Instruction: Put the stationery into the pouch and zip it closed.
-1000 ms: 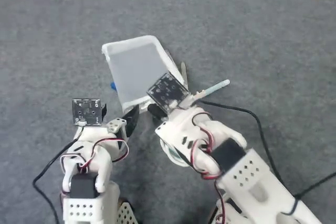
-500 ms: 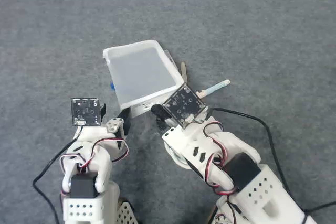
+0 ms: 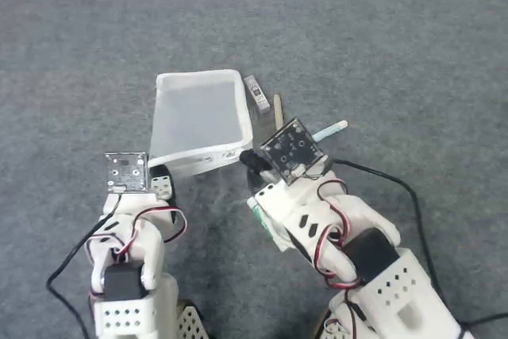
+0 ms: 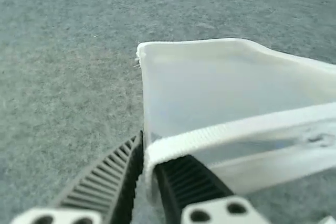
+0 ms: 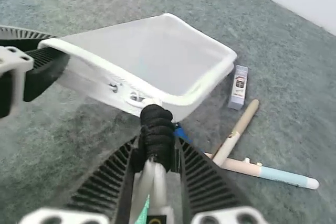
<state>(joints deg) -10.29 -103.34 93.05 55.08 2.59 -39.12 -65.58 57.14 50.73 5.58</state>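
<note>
High view — the pouch (image 3: 198,113), translucent white, sits on the grey worktop (image 3: 413,61) ahead of both arms, its zipped edge turned towards them. The left gripper (image 3: 163,180) is at that edge's left corner. In the left wrist view its fingers (image 4: 181,174) are narrow and clamped on the white zip tape at the corner of the pouch (image 4: 220,93). The right gripper (image 3: 252,160) meets the other end of the same edge. In the right wrist view it (image 5: 156,140) is closed close around a black pull (image 5: 156,124) just below the pouch (image 5: 152,51), with the fingers (image 5: 123,163) pressed to either side of it. The stationery lies on the worktop outside the pouch, to its right: a small box (image 3: 254,91) just beside the pouch wall, a beige pen (image 3: 278,109) next to it, and a pale blue and cream pen (image 3: 329,130) farther right — the two pens touch or cross at their near ends in the right wrist view. Something blue (image 5: 178,129) shows at the pouch's lower edge, too hidden to identify.
</note>
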